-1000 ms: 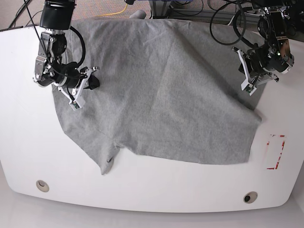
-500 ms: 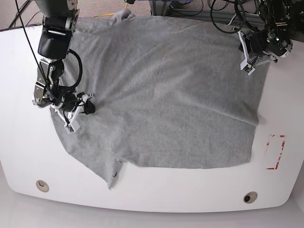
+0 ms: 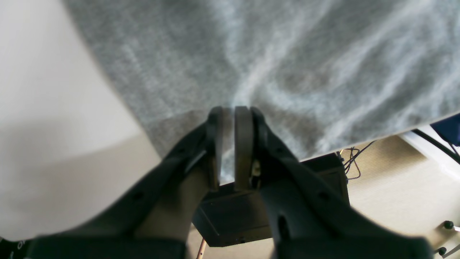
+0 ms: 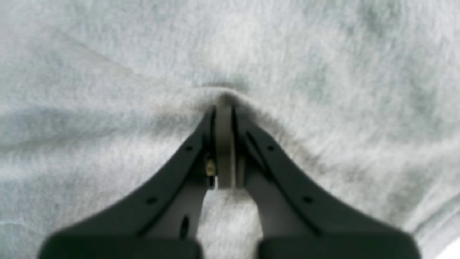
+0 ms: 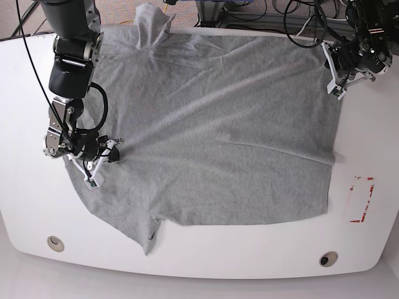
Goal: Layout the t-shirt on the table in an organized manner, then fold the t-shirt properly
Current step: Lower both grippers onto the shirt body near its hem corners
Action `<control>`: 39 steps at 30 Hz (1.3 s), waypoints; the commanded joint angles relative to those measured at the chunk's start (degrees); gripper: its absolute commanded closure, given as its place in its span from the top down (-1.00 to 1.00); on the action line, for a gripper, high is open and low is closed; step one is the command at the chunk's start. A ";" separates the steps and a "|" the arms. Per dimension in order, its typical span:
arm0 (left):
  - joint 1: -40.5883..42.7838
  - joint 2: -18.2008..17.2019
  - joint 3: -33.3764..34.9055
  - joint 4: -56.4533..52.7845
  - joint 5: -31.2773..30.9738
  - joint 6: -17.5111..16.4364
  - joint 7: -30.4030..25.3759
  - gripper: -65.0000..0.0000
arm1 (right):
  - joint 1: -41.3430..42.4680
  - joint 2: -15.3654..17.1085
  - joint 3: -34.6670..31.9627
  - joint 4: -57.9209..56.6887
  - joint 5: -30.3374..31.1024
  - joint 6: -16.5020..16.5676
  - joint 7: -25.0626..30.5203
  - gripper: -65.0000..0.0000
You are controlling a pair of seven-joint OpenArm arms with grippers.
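Note:
The grey t-shirt (image 5: pixel 212 124) lies spread, plain side up, over most of the white table (image 5: pixel 25 187). One sleeve (image 5: pixel 146 227) points to the front left, and a bunched part (image 5: pixel 153 22) pokes up at the far edge. My left gripper (image 5: pixel 333 87) is at the shirt's far right corner, shut on its edge. In the left wrist view, cloth runs between the near-closed fingers of this gripper (image 3: pixel 229 111). My right gripper (image 5: pixel 95 174) is low at the shirt's left edge. The right wrist view shows it (image 4: pixel 224 104) shut on a pinch of fabric (image 4: pixel 323 72).
A red tape rectangle (image 5: pixel 361 199) marks the table's right side, just beyond the shirt. Two round grommets (image 5: pixel 56 243) (image 5: pixel 328 258) sit near the front edge. Cables and equipment crowd the floor behind the table. A dark box (image 3: pixel 251 216) shows below the table edge.
The left gripper has pulled its corner back toward the far right. The right gripper has moved down and nearer the front. Between them the shirt has stretched flatter and wider.

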 commanded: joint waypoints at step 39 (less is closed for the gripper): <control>-52.59 10.21 8.35 -31.49 19.68 -0.06 -7.96 -0.85 | -1.92 -4.14 0.25 25.06 4.82 -1.04 -16.08 -0.94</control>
